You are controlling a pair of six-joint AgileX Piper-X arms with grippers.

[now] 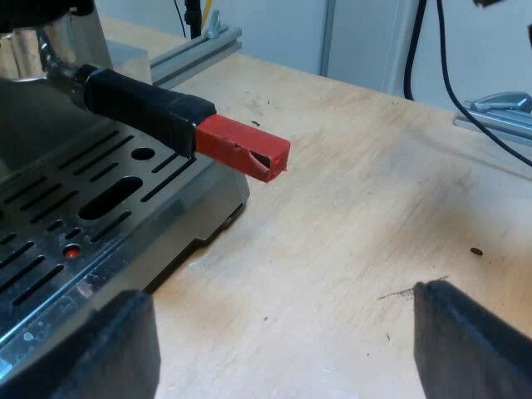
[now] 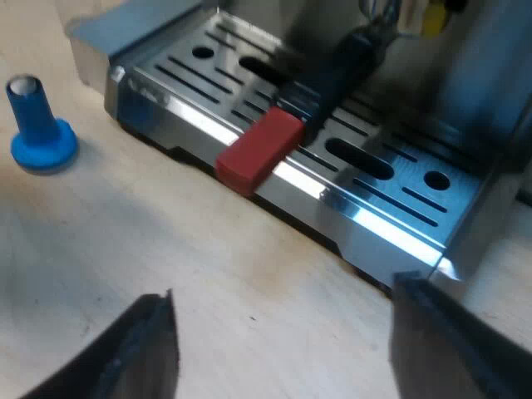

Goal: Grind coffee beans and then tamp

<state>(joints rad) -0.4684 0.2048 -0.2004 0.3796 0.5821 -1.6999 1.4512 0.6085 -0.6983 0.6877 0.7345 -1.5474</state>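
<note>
The metal holder is locked into the espresso machine's front; its dark handle (image 1: 137,104) ends in a red tip (image 1: 243,147) that juts out past the slotted drip tray (image 1: 75,208). My left gripper (image 1: 283,349) hovers open over the wooden table beside the tray, a short way from the red tip. The right wrist view looks down on the same handle (image 2: 332,79), its red end (image 2: 259,150) and the drip tray (image 2: 374,195). My right gripper (image 2: 283,349) is open above the table just before the tray's edge. A blue tamper (image 2: 37,125) stands upright on the table near the tray's corner.
The wooden table (image 1: 374,208) carries a few dark specks. Aluminium frame rails (image 1: 199,46) and black cables (image 1: 440,58) run along its far edge. A red float shows in the drip tray.
</note>
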